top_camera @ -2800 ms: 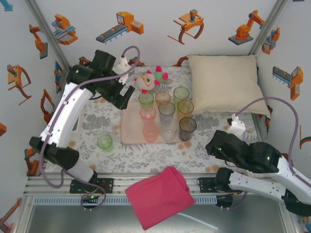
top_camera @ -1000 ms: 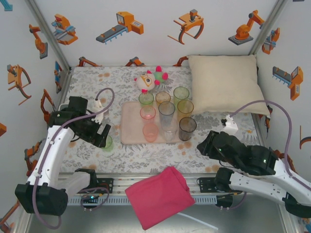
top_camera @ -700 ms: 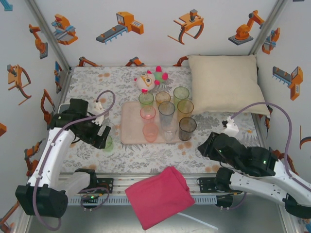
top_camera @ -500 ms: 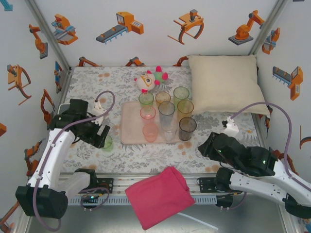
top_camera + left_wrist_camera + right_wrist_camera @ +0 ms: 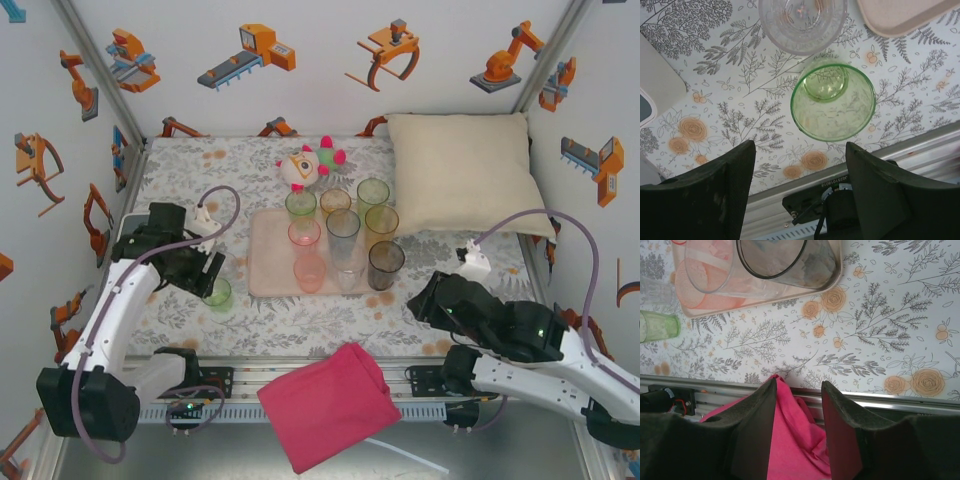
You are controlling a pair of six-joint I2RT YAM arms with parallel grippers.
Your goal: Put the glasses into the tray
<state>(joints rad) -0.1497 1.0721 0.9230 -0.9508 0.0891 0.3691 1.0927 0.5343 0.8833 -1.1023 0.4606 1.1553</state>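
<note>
A green glass (image 5: 217,293) (image 5: 832,102) stands upright on the flowered cloth, left of the tray (image 5: 266,262). My left gripper (image 5: 207,272) (image 5: 799,145) hangs over it, open, and the glass lies just beyond the fingertips with nothing between them. A clear glass (image 5: 802,20) stands right behind the green one, near the tray's corner (image 5: 900,20). Several glasses sit on the tray, among them a pink one (image 5: 309,270), a clear one (image 5: 342,228) and a smoky one (image 5: 385,262) (image 5: 785,260). My right gripper (image 5: 798,382) stands open over the table's front edge, holding nothing.
A cream pillow (image 5: 460,170) fills the back right corner. A plush toy (image 5: 305,165) sits behind the tray. A pink cloth (image 5: 330,405) (image 5: 795,435) hangs over the front rail. A pale box (image 5: 655,82) lies at the table's left edge.
My left gripper's jaws have narrowed somewhat while coming down to the green glass, and the left wrist has moved toward me. The right arm has hardly moved.
</note>
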